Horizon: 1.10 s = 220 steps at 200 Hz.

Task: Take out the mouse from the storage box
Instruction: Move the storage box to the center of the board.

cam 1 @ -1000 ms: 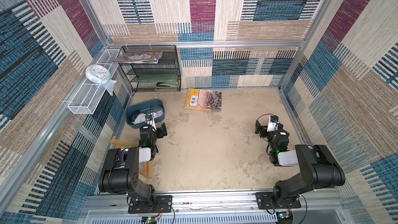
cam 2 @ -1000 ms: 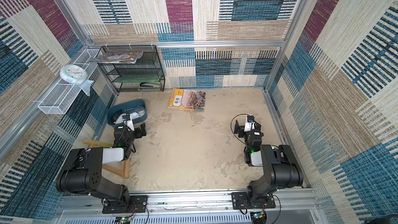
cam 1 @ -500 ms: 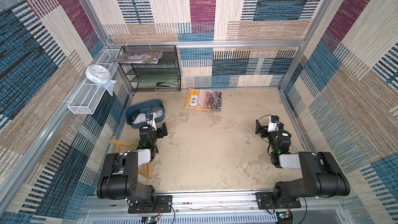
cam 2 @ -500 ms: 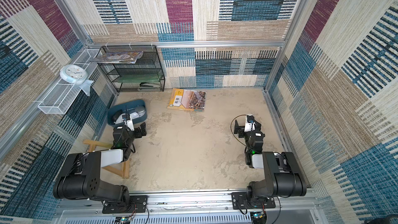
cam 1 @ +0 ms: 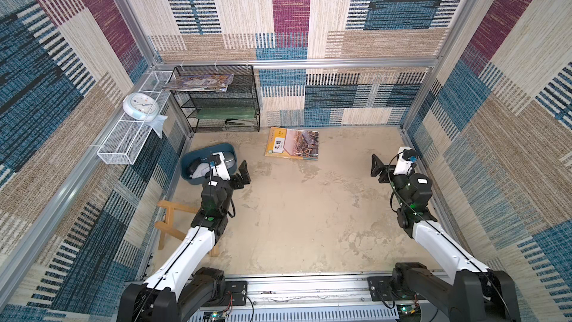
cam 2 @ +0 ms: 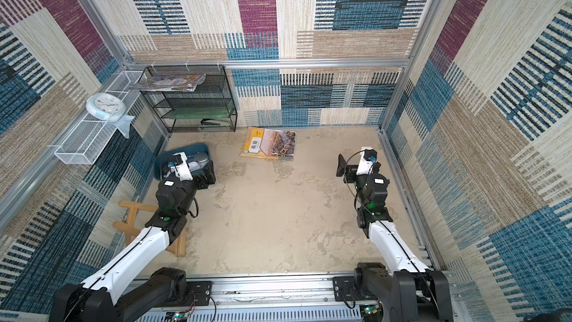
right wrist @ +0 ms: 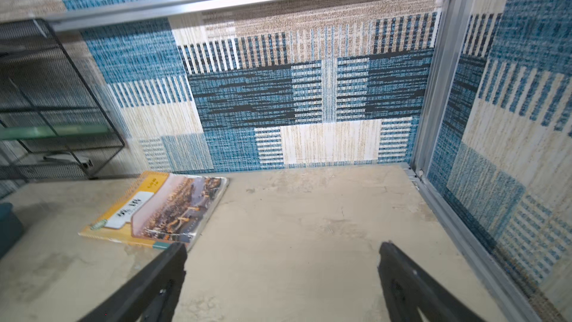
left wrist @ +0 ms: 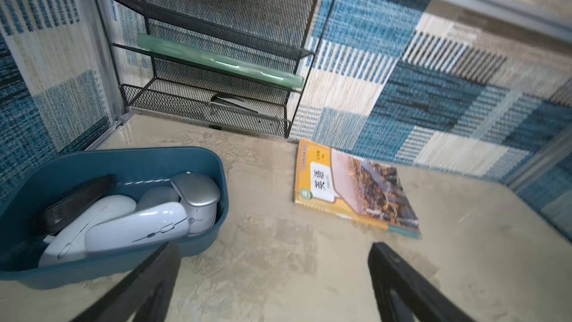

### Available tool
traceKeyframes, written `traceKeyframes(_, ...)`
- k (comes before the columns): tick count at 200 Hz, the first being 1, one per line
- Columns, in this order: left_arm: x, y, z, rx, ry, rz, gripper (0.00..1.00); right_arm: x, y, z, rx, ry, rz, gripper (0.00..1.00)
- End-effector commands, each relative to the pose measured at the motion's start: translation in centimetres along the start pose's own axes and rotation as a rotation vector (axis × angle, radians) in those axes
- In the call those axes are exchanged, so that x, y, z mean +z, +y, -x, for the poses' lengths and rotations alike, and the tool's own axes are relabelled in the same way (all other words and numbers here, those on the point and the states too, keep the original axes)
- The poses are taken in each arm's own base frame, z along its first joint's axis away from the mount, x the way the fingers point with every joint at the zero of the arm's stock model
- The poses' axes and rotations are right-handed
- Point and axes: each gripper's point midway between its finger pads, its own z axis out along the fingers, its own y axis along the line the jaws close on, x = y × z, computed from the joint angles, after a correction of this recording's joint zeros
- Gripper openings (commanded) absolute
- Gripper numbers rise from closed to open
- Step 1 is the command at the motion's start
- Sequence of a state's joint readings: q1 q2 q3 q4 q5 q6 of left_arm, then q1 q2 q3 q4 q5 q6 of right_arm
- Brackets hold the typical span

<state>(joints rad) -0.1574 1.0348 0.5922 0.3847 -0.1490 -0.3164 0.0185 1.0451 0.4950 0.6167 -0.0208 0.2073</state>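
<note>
The storage box (cam 1: 189, 160) (cam 2: 161, 162), a dark teal tub (left wrist: 123, 153), stands on the floor at the left wall. Inside lie two white mice (left wrist: 139, 230), a silver-grey mouse (left wrist: 196, 193) on its side, and a black ribbed thing (left wrist: 74, 199). My left gripper (cam 1: 230, 172) (cam 2: 199, 175) (left wrist: 275, 247) hovers open and empty beside the box's near right corner. One of its fingers (left wrist: 154, 274) stands in front of the box wall. My right gripper (cam 1: 390, 167) (cam 2: 356, 168) (right wrist: 283, 246) is open and empty over bare floor at the right wall.
A yellow textbook (cam 1: 292, 147) (right wrist: 154, 212) lies flat near the back wall. A black mesh rack (cam 1: 216, 103) fills the back left corner. A white wire basket (cam 1: 130, 137) with a clock (cam 1: 140, 108) hangs on the left wall. A wooden stand (cam 1: 171, 224) lies under my left arm.
Both arms have stretched out, their elbows rising higher. The right gripper has drifted a little toward the back right. Both grippers stay open and empty.
</note>
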Motion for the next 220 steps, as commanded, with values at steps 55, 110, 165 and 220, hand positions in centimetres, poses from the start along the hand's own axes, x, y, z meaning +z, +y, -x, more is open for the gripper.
traceKeyframes(55, 4.8, 1.6, -2.7, -0.512, 0.429, 0.126, 0.99, 0.9, -1.6, -4.9, 0.294, 0.357, -0.140, 0.99)
traceKeyframes(110, 8.3, 3.2, -5.8, -0.372, 0.660, 0.266, 0.97, 0.4, 0.1, -7.4, 0.336, 0.428, -0.056, 1.00)
traceKeyframes(165, 10.2, 5.3, -8.8, -0.289, 0.800, 0.391, 0.93, -0.4, 1.2, -10.0, 0.332, 0.494, -0.019, 0.99)
traceKeyframes(220, 11.7, 5.9, -10.7, -0.225, 0.882, 0.423, 0.92, -1.1, 2.2, -11.5, 0.321, 0.537, 0.015, 1.00)
